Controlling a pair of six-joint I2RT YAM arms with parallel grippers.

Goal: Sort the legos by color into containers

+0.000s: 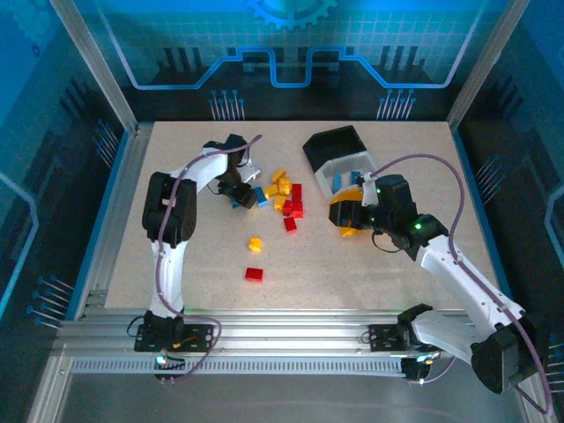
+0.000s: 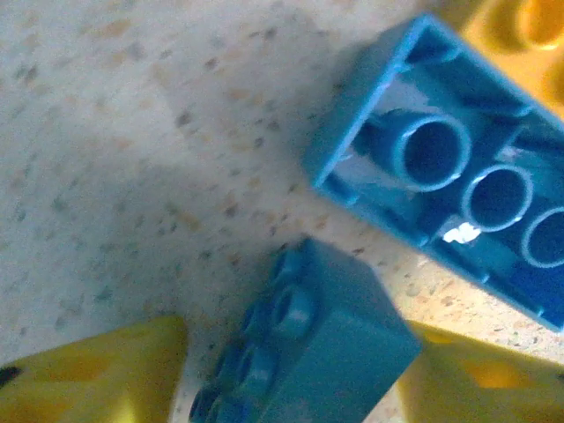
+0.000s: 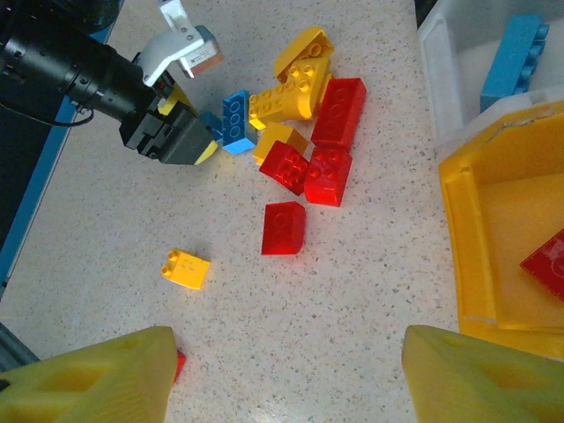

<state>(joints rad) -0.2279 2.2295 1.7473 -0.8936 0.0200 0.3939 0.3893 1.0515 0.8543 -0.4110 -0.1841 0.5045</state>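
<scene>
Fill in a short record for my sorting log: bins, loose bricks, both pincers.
white bin: holds a long blue brick
yellow bin: holds a red brick
black bin: contents unclear
brick pile: red, yellow and blue, on the table
stray yellow brick: apart from the pile
left pincer: small blue brick between its fingers, grip unclear
right pincer: open, empty

No readable text, labels, brands or numbers; merely a wordless gear emblem (image 1: 291,19) on the back wall (image 1: 176,44)
</scene>
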